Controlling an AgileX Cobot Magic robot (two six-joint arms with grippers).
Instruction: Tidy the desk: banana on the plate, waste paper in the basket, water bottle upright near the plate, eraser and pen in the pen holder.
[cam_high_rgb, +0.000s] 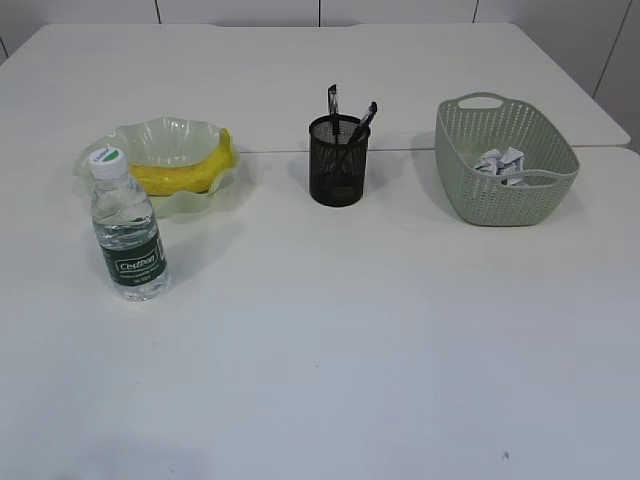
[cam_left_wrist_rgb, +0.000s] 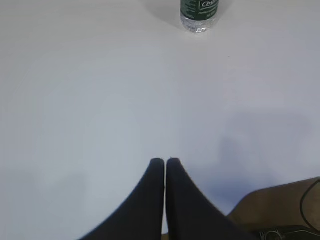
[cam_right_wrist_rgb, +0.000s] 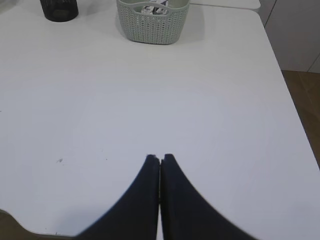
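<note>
A yellow banana (cam_high_rgb: 185, 172) lies on the pale green wavy plate (cam_high_rgb: 160, 135) at the left. A clear water bottle (cam_high_rgb: 127, 228) with a green label stands upright just in front of the plate; its base shows in the left wrist view (cam_left_wrist_rgb: 199, 14). A black mesh pen holder (cam_high_rgb: 338, 162) in the middle holds pens (cam_high_rgb: 362, 120); the eraser is not visible. Crumpled waste paper (cam_high_rgb: 500, 162) lies in the grey-green basket (cam_high_rgb: 470, 190). My left gripper (cam_left_wrist_rgb: 165, 161) and right gripper (cam_right_wrist_rgb: 159, 157) are shut and empty near the table's front edge, out of the exterior view.
The white table (cam_high_rgb: 350, 330) has a seam running behind the plate and holder. The basket (cam_right_wrist_rgb: 152, 22) and pen holder (cam_right_wrist_rgb: 59, 9) show at the top of the right wrist view. The table's right edge (cam_right_wrist_rgb: 287, 95) borders a wooden floor.
</note>
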